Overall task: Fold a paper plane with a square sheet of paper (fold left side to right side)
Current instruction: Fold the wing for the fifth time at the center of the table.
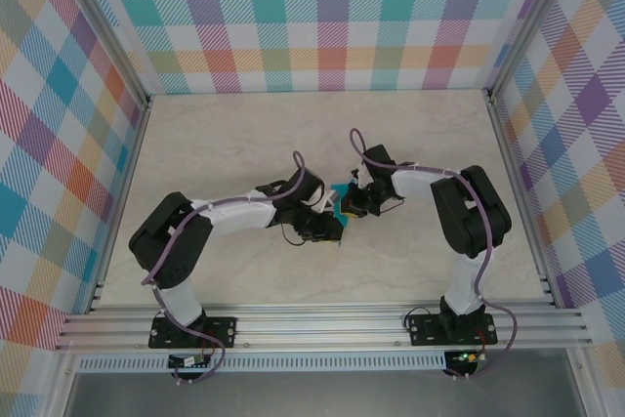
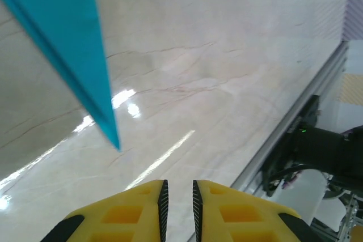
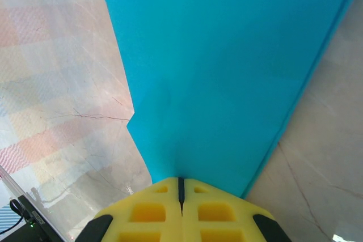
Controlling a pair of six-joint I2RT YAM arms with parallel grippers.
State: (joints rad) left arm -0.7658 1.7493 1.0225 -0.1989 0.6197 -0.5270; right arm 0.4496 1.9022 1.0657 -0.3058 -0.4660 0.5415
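The paper plane (image 3: 227,72) is turquoise-blue paper folded into a narrow pointed shape with a layered edge along its right side. My right gripper (image 3: 181,179) is shut on its near end and holds it above the table. From above, a small patch of the plane (image 1: 340,204) shows between the two wrists at mid-table. In the left wrist view its pointed tip (image 2: 74,49) hangs at the upper left, clear of the fingers. My left gripper (image 2: 178,184) stands a little open, with nothing in the narrow gap. The left gripper (image 1: 330,229) sits just left of and below the right gripper (image 1: 354,202).
The pale marble tabletop (image 1: 225,144) spreads around both arms. Plaid-patterned walls (image 1: 322,17) close in the back and sides. An aluminium rail (image 1: 322,324) runs along the near edge, by the arm bases.
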